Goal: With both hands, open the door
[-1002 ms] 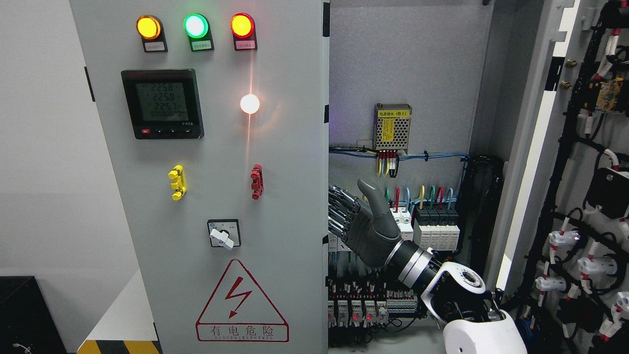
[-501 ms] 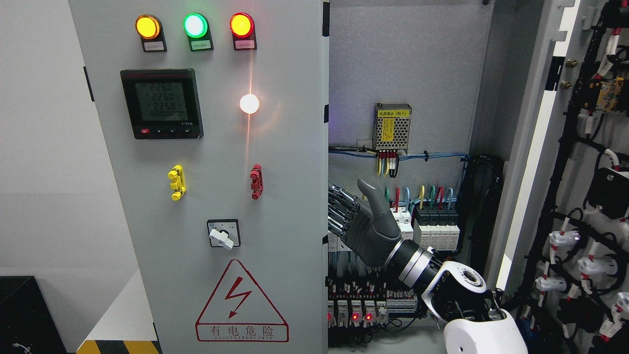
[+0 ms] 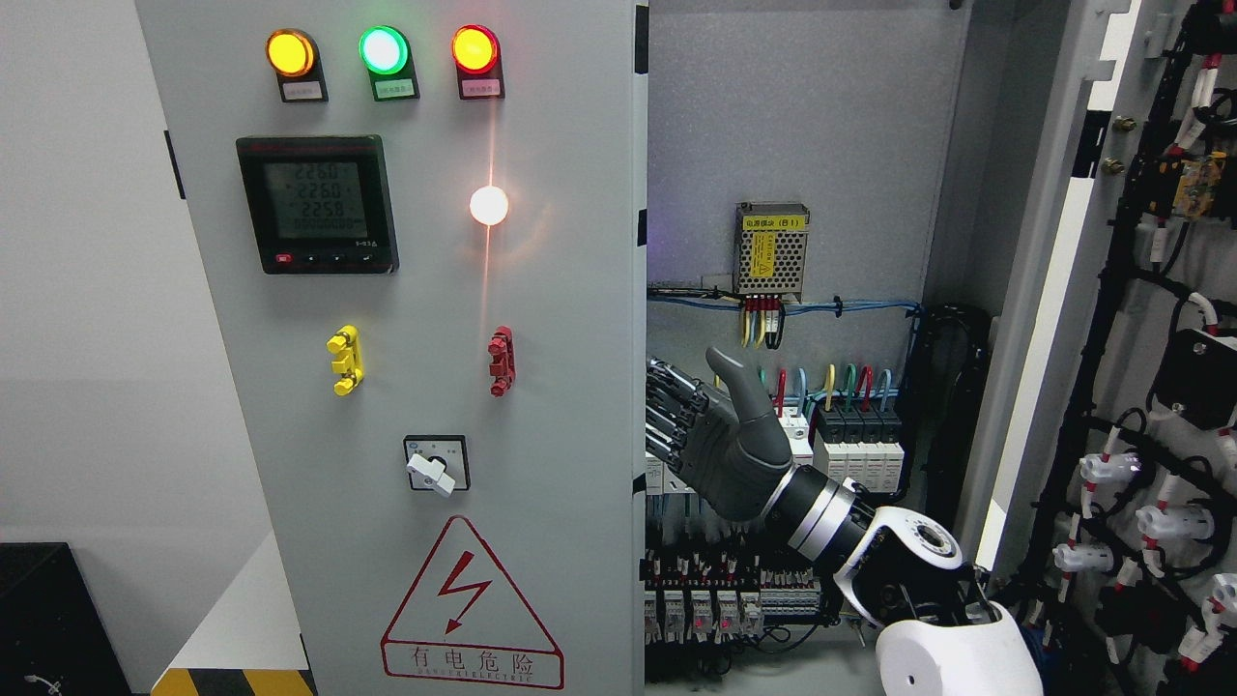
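Right hand: entered from lower right on a white forearm; fingers are held open behind the free vertical edge of the left door, thumb raised clear, so the door edge is taken as not grasped. Left hand: not seen.

Left door: grey sheet-metal cabinet leaf, filling the picture's left and centre, apparently shut or nearly so. It is judged stiff, fairly heavy and smooth-painted, so slip is possible; hold is best taken on the bare free edge at mid-height, away from fittings. Long axis is vertical; the face is turned toward the camera, hinges presumed on its left side.

Door fittings: three lit indicator lamps, digital meter, yellow clip, red clip, rotary switch, warning triangle.

Right door: already swung wide, wiring shown on its inner face.

Cabinet interior: power supply and breakers are exposed behind the hand
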Tool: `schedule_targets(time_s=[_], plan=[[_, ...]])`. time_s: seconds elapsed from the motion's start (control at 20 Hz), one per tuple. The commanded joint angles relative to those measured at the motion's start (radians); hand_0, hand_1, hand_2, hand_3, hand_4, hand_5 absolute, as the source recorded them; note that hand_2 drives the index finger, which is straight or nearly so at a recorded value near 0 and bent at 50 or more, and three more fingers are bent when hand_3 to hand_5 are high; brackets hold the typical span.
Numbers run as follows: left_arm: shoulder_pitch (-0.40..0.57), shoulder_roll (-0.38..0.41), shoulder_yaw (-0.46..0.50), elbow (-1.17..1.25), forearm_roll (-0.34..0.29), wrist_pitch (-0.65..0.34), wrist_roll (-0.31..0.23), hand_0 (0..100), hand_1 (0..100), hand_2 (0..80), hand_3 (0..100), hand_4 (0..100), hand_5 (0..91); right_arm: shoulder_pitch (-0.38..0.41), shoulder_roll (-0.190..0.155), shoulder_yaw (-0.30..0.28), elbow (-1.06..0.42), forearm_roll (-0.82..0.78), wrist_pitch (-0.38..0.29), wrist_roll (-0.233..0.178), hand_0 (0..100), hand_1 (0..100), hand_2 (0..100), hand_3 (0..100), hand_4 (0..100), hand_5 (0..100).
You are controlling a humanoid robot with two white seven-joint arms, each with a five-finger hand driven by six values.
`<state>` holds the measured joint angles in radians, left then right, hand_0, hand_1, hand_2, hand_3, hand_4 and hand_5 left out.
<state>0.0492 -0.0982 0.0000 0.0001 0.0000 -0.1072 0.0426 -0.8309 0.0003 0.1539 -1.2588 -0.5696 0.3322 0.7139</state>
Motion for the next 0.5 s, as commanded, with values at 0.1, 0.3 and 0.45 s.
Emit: schedule_targets(time_s=[0.1,0.3,0.45], plan=[[0.0,0.0,0.025,0.029,0.034,0.0,0.0,0,0,0.0,0,0,0.0,0.001,-0.026,-0.011,-0.004,0.0,0.001,-0.005,19,0,0,0,0,0],[0.0,0.0,0.026,0.029,0.032,0.0,0.0,0,0,0.0,0,0,0.0,0.013,-0.031,-0.008,-0.049,-0.001,-0.001,-0.005,19,0,0,0,0,0],[0.0,0.0,0.026,0.029,0.034,0.0,0.0,0,0,0.0,0,0,0.0,0.036,-0.031,0.004,-0.115,-0.001,-0.001,-0.004,19,0,0,0,0,0]])
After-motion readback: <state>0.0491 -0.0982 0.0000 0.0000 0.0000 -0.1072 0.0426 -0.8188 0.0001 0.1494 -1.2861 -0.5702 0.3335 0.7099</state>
